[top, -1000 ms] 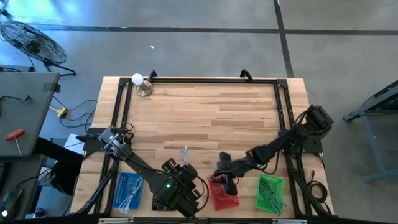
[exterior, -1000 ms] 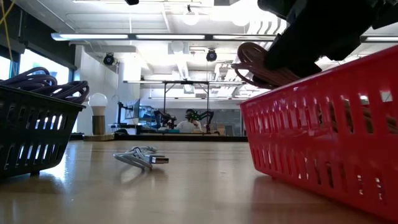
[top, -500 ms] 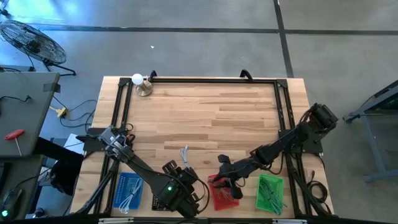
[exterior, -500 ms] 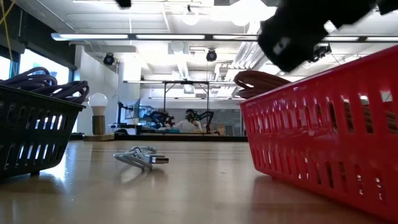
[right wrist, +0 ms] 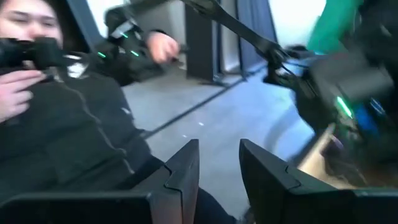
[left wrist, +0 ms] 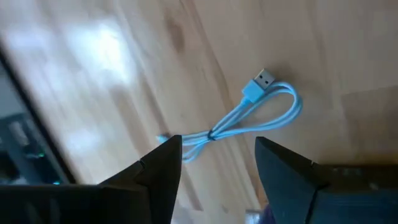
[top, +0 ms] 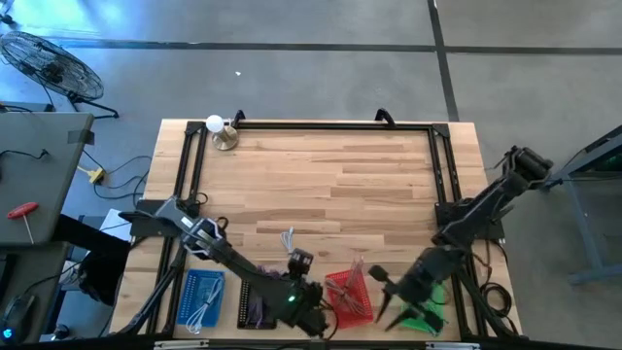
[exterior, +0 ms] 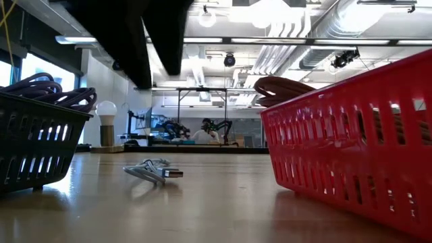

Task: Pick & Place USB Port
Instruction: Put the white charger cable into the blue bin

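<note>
The wooden desk point(top: 321, 185) carries a red basket point(top: 347, 297) at its near edge. Just beside it the left hand point(left wrist: 217, 163) hangs empty, fingers parted over the white USB cable point(left wrist: 249, 115), probably light and floppy; grip its tied middle. The right hand point(right wrist: 217, 165), open and empty, sits near the green basket point(top: 425, 292).

**A workshop with grey floor and bright ceiling lights**

The wooden desk point(top: 321, 185) stands on a grey concrete floor point(top: 292, 68) crossed by dark seams. A round fan point(top: 44, 60) sits on the floor well off the desk's far left corner, and a grey side table point(top: 34, 165) with a red-handled tool point(top: 21, 211) stands beside the desk. From desk level, long ceiling lights point(exterior: 115, 40), pale pipes point(exterior: 317, 27) and a window point(exterior: 34, 67) show. A person in a dark jacket point(right wrist: 68, 124) is just off the desk's near side.
</note>
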`<state>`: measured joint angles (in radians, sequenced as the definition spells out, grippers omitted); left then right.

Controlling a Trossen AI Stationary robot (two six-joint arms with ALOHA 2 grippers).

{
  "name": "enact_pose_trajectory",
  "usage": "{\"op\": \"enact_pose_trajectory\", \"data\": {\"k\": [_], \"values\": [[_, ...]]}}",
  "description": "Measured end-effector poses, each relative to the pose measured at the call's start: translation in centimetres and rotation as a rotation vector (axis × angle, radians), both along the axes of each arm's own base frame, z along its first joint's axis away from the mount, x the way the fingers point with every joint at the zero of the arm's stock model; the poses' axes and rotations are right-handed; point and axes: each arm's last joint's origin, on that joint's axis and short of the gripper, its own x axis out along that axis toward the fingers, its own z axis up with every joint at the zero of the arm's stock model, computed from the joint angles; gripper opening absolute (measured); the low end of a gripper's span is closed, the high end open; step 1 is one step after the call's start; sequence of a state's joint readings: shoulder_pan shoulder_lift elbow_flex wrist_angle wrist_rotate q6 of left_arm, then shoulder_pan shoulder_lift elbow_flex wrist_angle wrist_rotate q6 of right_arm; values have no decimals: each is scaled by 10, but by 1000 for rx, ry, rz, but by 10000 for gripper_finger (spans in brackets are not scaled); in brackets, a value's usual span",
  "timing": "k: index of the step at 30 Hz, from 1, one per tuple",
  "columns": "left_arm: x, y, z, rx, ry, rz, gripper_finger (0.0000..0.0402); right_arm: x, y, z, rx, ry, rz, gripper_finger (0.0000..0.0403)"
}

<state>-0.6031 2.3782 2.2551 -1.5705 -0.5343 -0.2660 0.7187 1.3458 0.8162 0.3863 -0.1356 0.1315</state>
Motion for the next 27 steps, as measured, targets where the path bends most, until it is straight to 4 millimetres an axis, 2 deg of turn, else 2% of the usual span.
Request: {"op": "enact_pose_trajectory", "data": {"k": [3, 6, 10, 15, 21, 27], "values": [[12, 15, -12, -52, 70, 47, 195, -16, 7, 9, 0, -39, 43, 106], [21, 30, -15, -129, 126, 90, 195, -29, 13, 13, -14, -54, 81, 106], [36, 45, -24, -249, 159, 147, 195, -39, 21, 9, -62, -46, 100, 106], [43, 59, -24, -372, 209, 180, 195, -45, 24, 2, -131, -2, 79, 106], [47, 64, -24, -392, 205, 145, 195, -52, 28, -1, -153, 11, 89, 106], [50, 60, -42, -418, 267, 127, 195, -58, 33, -1, -153, 11, 95, 106]]}}
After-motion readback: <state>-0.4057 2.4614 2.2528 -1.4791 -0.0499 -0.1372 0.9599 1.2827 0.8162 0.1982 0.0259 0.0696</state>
